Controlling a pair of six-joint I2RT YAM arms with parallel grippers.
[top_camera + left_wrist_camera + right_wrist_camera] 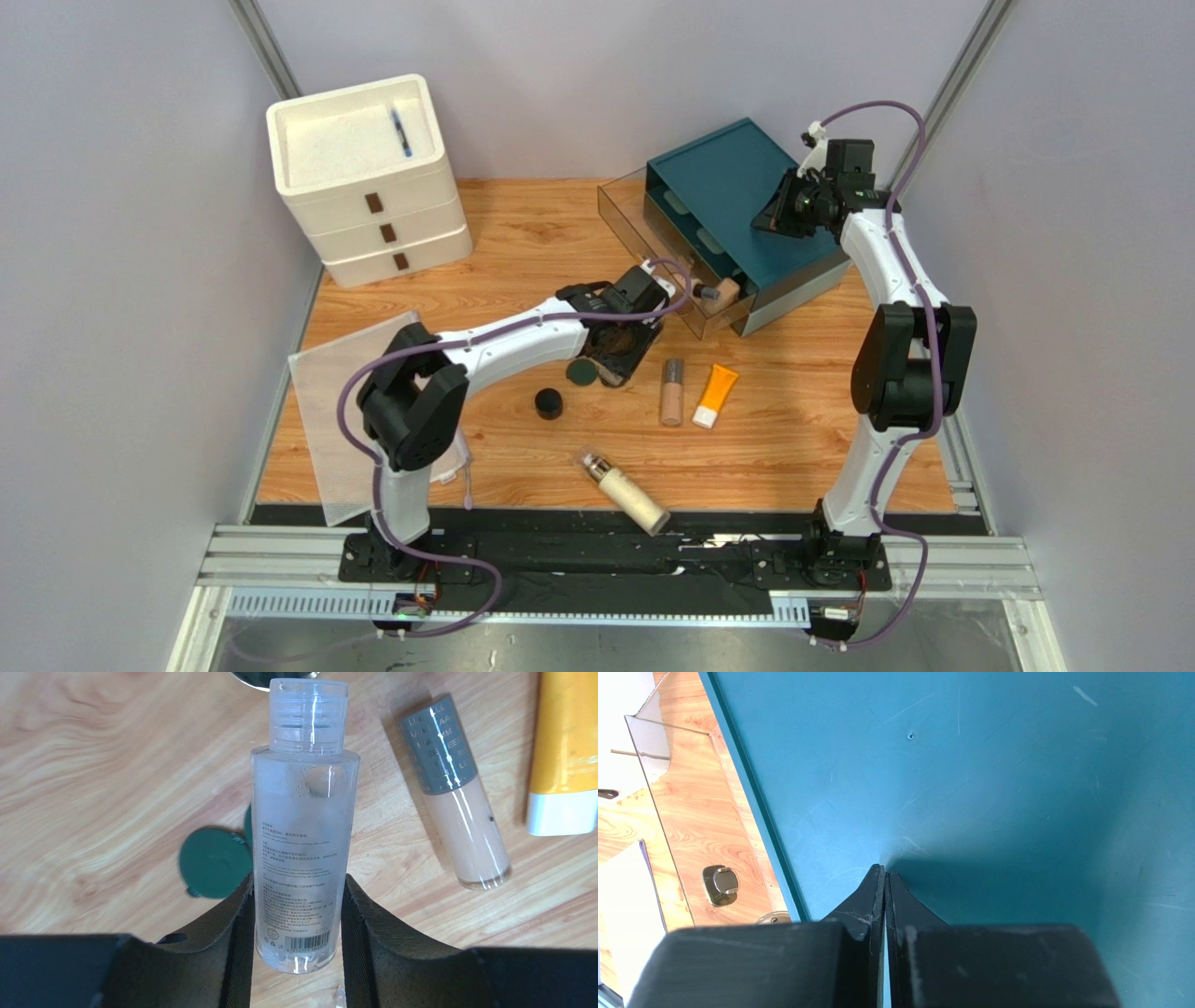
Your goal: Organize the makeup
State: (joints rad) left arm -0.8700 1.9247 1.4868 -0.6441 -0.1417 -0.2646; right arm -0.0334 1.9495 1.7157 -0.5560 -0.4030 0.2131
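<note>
My left gripper (297, 941) is shut on the clear bottle (302, 833) and holds it above the wooden table; the gripper also shows in the top view (619, 350). Under it lie a dark green compact (210, 862), a beige bottle (460, 805) and the orange tube (565, 749). The black jar (549, 403) and the cream pump bottle (627, 493) lie nearer the arms. My right gripper (885, 876) is shut and empty, its tips at the teal organizer's top (1018, 777). A gold-lidded jar (720, 884) sits in the clear drawer.
The teal organizer (723, 175) stands at the back right with its clear drawer (638, 210) pulled out toward the left, small beige bottles (718, 294) at its front. A white drawer unit (368, 175) with a blue pen (403, 133) stands back left. A pale sheet (330, 420) lies at the left edge.
</note>
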